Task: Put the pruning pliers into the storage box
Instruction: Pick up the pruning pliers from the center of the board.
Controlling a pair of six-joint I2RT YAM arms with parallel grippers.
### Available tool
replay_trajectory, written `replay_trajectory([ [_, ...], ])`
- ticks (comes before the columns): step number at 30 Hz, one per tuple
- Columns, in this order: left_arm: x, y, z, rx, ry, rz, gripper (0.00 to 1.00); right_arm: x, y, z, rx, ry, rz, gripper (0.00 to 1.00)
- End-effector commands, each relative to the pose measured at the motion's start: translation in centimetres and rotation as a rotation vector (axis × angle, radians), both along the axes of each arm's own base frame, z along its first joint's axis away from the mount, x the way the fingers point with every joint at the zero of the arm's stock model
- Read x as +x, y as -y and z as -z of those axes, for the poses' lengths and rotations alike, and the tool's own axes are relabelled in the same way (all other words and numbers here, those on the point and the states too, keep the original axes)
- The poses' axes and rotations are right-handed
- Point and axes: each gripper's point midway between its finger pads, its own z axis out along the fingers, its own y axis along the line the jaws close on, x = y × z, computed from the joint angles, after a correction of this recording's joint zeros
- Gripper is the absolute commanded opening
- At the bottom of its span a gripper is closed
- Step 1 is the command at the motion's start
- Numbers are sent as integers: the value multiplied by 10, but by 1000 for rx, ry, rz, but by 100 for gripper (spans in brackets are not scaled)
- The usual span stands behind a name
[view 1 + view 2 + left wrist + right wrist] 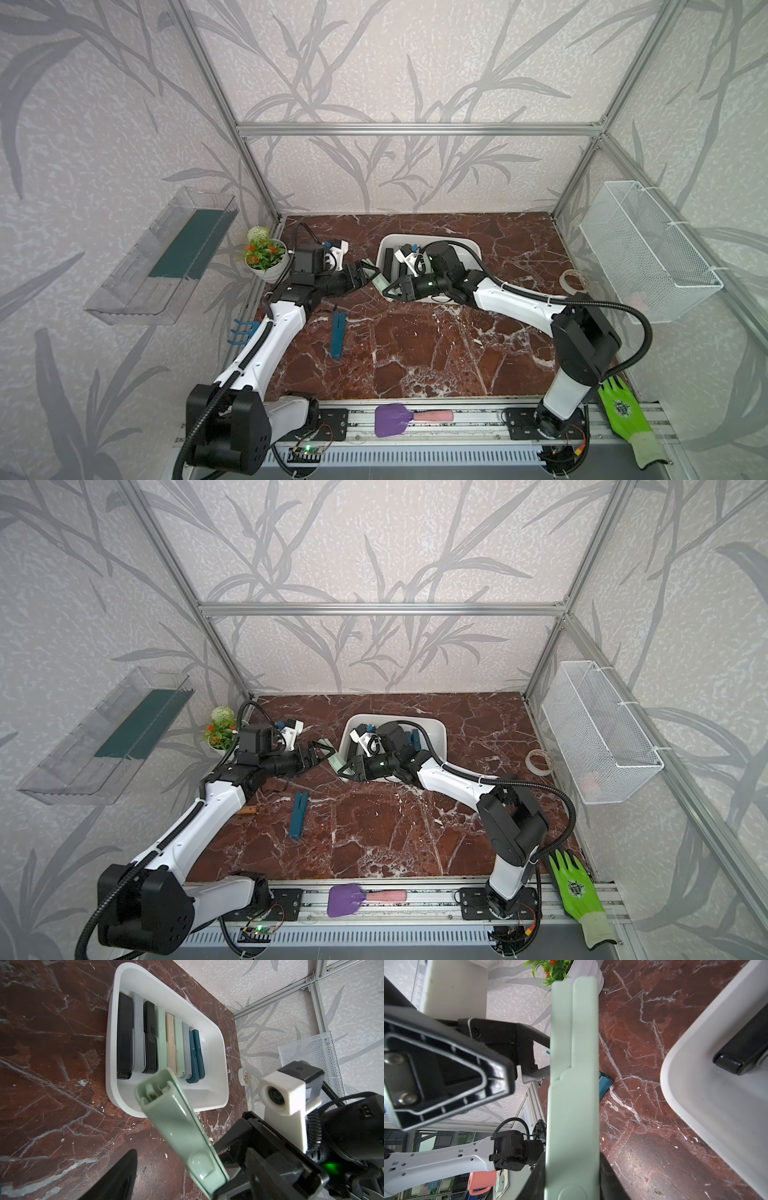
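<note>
Grippers first: we log the right gripper [391,286] as clamped down on one end of the pale green pliers [176,1130], with a finger pressed on each side. The tool is lifted off the table [436,353], its free end pointing to about 10 o'clock. It hangs at the 8 o'clock corner of the storage box [111,1047], not inside it.

Left gripper [369,274] sits at 9 o'clock of that tool, jaws spread wide, gripping nothing. In the right wrist view its fingers [519,1047] are right beside the tool's free end. We cannot tell if they touch it.

Storage box stands on the table toward 12 o'clock of the table's middle. The right arm's wrist hangs over it and hides most of it in both top views. In the left wrist view we see a row of pliers [160,1043] standing on edge, side by side on the box floor: black, grey, black, pale green, beige, pale green, grey, dark teal. They are packed toward one side, with bare floor on the other.

One dark teal pliers [338,334] lies flat on the table at 8 o'clock of the box, well apart from it and near the left arm.

Rest, quick:
- potted plant [266,255] at 9 o'clock of the box, by the table edge
- tape roll [575,279] at 3 o'clock of the box
- purple spatula [392,419] on the front rail at 6 o'clock
- green glove [621,409] at 5 o'clock
- wire basket [648,257] on the 3 o'clock wall
- clear tray [166,253] on the 9 o'clock wall
</note>
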Motion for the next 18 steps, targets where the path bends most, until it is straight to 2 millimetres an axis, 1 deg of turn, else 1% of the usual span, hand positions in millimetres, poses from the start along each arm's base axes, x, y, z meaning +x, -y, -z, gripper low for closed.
replay_trajectory([
  [1, 12, -2, -10, 21, 36, -42, 82, -7, -1, -19, 42, 48, -23, 27],
  [4, 16, -2, -7, 30, 28, -64, 80, -8, -3, -18, 40, 54, -22, 27],
  [9, 18, 1, 4, 55, -5, -64, 72, -8, -6, -22, 50, 67, -24, 27],
  [10, 18, 1, 4, 55, -7, -64, 69, -10, -4, -35, 69, 86, -25, 27],
  [11, 19, 1, 5, 56, -11, -66, 67, -11, -4, -36, 72, 89, -26, 27],
  [18, 25, 4, 4, 58, -12, -69, 53, -18, -9, -33, 55, 105, -55, 27],
])
